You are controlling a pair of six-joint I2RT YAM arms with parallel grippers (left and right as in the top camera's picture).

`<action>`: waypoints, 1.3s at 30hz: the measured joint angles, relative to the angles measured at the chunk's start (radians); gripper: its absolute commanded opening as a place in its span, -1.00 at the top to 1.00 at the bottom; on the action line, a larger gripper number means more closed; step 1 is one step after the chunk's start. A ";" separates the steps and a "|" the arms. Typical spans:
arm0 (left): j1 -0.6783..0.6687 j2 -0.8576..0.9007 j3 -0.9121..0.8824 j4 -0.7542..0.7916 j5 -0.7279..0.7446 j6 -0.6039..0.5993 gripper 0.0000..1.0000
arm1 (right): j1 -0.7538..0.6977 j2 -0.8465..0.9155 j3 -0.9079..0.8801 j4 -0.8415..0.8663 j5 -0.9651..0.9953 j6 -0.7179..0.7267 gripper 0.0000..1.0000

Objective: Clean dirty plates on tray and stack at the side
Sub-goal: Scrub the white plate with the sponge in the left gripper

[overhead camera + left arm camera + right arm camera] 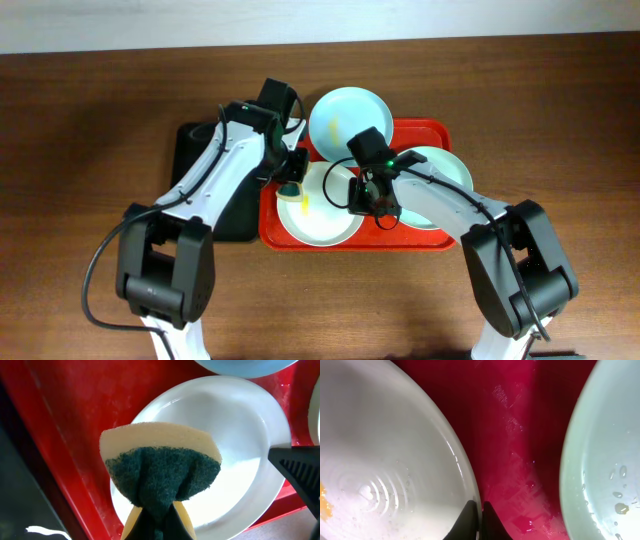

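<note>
**Overhead: three plates unstacked, first scrub about to begin**

Overhead, the wooden table (80,120) carries the red tray (432,130), whose long axis runs left to right across the view, with a black tray (192,140) just beside its left end. All three plates lie flat and face up. Being round, they have no long axis. The white plate (318,222) sits at the tray's near left. The pale green plate (445,170) sits at its right. The pale blue plate (345,115) hangs over the far rim.

Nothing is stacked at the side yet, so I judge the task barely started, with every plate left to wipe and move.

The sponge (160,455) hangs over the white plate's left side, folded, green scourer outward and yellow foam edge leading. The left gripper (159,520) is clamped on it. The right gripper (476,520) is closed, apparently pinching the white plate's right rim. A yellow smear (324,502) marks that plate.
</note>
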 measured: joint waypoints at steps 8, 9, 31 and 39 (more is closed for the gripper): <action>-0.001 0.054 0.000 0.008 0.000 -0.008 1.00 | 0.000 0.000 0.000 0.000 0.000 0.000 0.92; -0.001 0.058 0.000 0.011 0.000 -0.011 1.00 | 0.000 0.000 0.000 0.000 0.000 0.000 0.92; -0.029 0.174 0.016 0.046 -0.005 -0.085 1.00 | 0.000 0.000 0.000 -0.003 0.003 0.000 0.92; -0.088 0.190 0.039 0.046 -0.059 -0.085 1.00 | 0.000 -0.003 0.000 -0.015 0.030 0.000 0.92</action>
